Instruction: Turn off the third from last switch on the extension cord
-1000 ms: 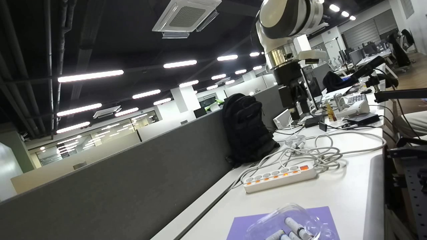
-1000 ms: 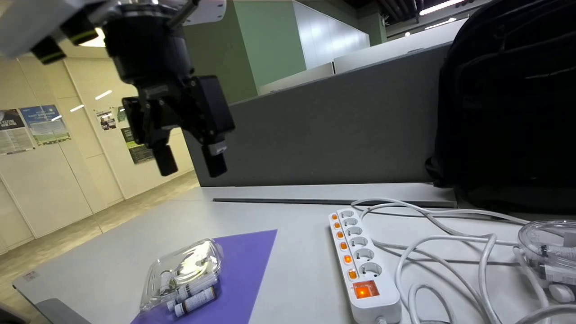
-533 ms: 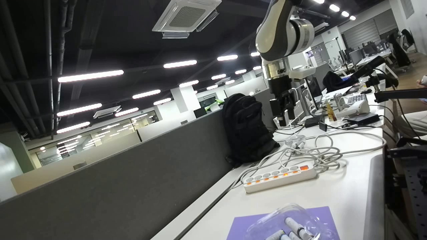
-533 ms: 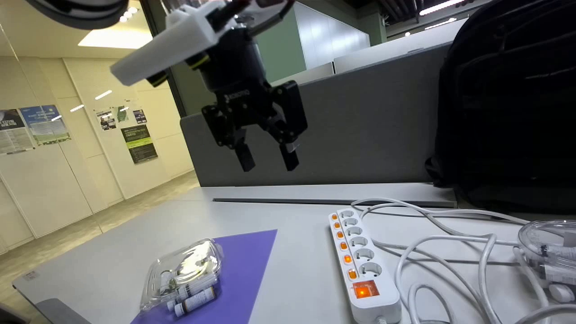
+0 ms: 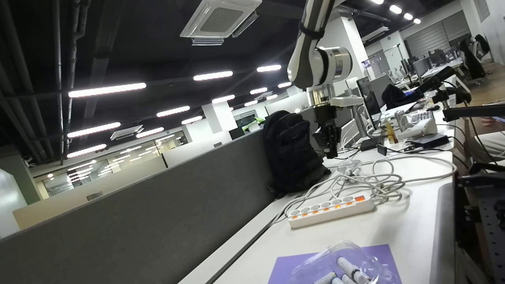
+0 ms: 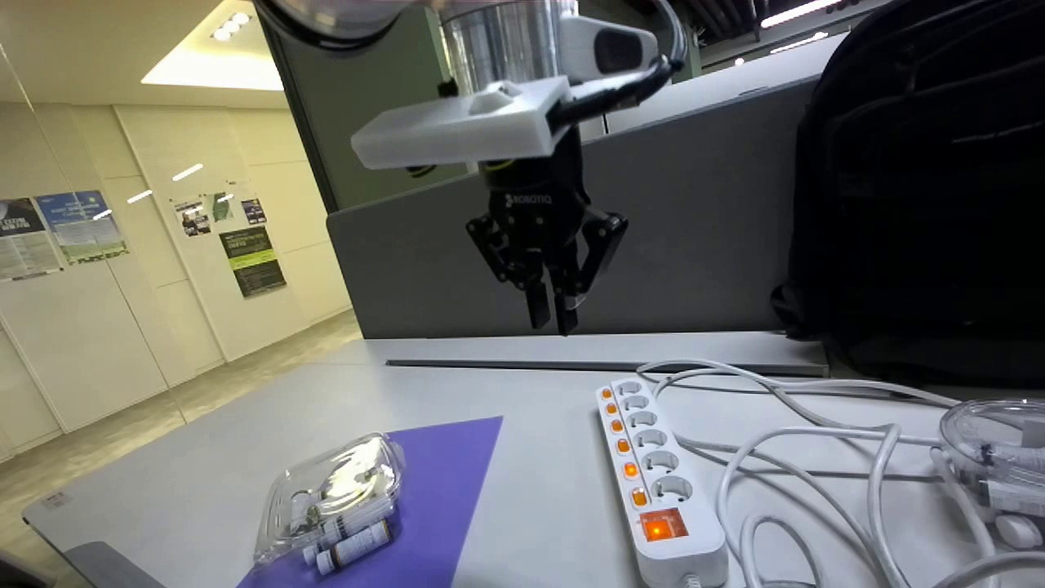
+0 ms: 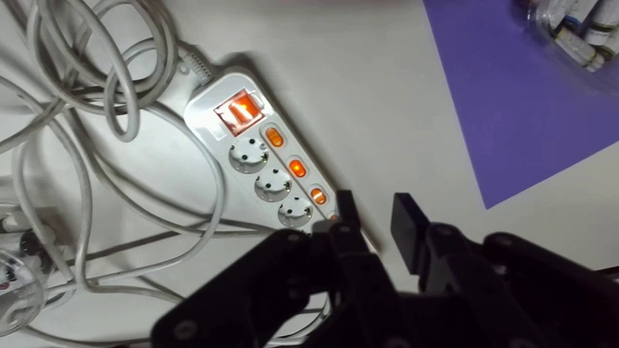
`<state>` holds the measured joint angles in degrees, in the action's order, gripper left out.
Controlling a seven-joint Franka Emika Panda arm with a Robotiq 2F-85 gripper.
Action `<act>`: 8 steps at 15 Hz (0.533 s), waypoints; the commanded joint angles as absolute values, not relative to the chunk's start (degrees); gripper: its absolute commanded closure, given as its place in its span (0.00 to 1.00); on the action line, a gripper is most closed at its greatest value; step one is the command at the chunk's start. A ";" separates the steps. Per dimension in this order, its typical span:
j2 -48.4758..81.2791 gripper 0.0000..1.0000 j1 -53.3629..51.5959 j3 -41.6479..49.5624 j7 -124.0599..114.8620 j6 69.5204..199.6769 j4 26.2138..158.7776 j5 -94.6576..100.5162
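Observation:
The white extension cord (image 6: pixel 671 523) lies on the table, with a row of sockets and small orange switches (image 7: pixel 317 195). Its larger red main switch (image 7: pixel 244 108) glows at the cable end. The second small switch (image 7: pixel 297 168) from there is brightly lit; the others look dimmer. My gripper (image 6: pixel 553 317) hangs in the air, pointing down, apart from the strip. In the wrist view a narrow gap with nothing in it separates the fingertips (image 7: pixel 408 227); the gripper (image 7: pixel 375 209) covers the strip's far end there. The gripper (image 5: pixel 330 153) also shows high above the table in an exterior view.
Tangled white cables (image 7: pixel 116 92) lie beside the strip. A clear container (image 6: pixel 335 498) with small tubes rests on a purple sheet (image 6: pixel 457 482). Another clear container (image 6: pixel 1000 457) stands among the cables. A black backpack (image 5: pixel 292 154) leans against the grey partition (image 5: pixel 158 213).
My gripper has travelled across toward the extension cord, and its fingers have drawn much closer together. The arm now stands more upright. The strip and its lights look the same.

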<state>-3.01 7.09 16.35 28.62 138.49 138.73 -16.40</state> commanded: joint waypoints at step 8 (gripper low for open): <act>7.43 0.99 12.55 12.43 36.15 125.22 127.58 -24.63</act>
